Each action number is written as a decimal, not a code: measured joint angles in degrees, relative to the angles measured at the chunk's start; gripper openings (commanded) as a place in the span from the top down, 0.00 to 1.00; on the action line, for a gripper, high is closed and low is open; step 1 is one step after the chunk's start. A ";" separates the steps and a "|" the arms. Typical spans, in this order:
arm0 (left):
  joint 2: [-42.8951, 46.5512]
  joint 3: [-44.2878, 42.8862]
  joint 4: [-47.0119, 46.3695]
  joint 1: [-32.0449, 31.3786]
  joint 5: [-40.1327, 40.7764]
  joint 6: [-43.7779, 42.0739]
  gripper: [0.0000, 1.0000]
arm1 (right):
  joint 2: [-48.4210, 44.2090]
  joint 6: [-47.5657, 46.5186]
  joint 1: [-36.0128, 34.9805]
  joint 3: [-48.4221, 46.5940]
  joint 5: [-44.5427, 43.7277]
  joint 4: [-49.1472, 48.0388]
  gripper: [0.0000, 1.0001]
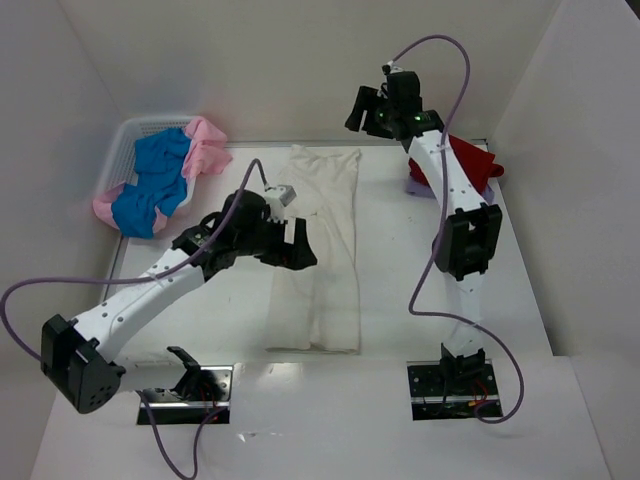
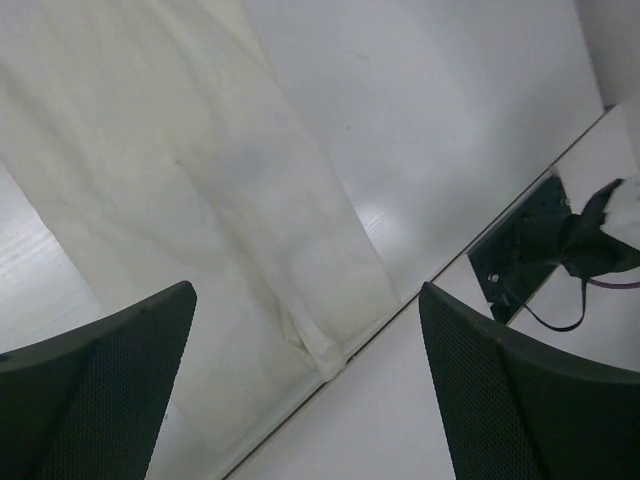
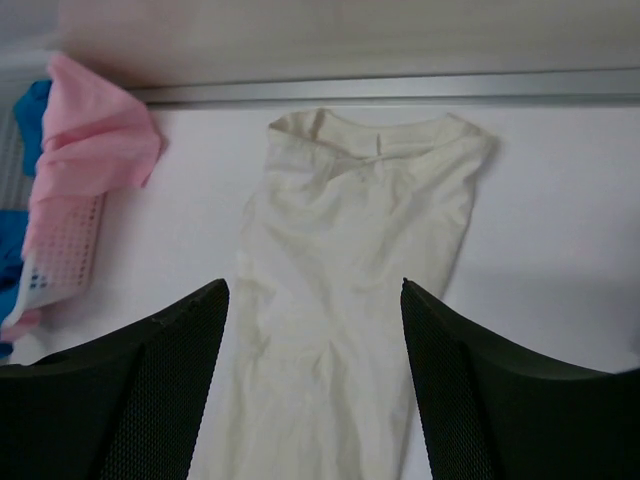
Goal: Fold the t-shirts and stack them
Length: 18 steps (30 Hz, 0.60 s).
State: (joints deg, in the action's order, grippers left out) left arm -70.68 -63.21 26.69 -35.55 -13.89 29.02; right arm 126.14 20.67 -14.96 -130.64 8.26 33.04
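The cream-white cloth t-shirt (image 1: 325,250) lies narrowed lengthwise on the tabletop (image 1: 400,300). The left end effector (image 2: 307,290) and right end effector (image 3: 313,285) are held apart, empty. A crosswise fold is probably required next.

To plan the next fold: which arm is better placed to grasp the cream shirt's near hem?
Left, probably. The left pincer hangs open at the edge of the cream shirt, hem in view; the right pincer is up by the far collar.

Overhead sees all; wrist views (closer) share cream-white t-shirt (image 3: 350,280).
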 measured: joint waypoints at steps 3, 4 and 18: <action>-1.36 5.78 -1.30 0.00 0.31 2.03 0.00 | -7.67 -0.19 -1.91 11.68 0.73 -5.13 0.25; -2.23 7.69 -1.18 0.00 0.35 2.77 0.00 | -8.46 -0.20 -2.59 14.05 0.85 -5.59 0.25; -13.37 12.57 -3.69 -0.83 -3.08 1.66 0.00 | 0.38 0.87 -7.67 32.47 0.11 -8.68 0.29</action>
State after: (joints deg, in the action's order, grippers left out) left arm -84.05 -50.64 23.01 -36.38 -16.97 30.68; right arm 126.51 21.54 -22.62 -98.18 8.37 24.36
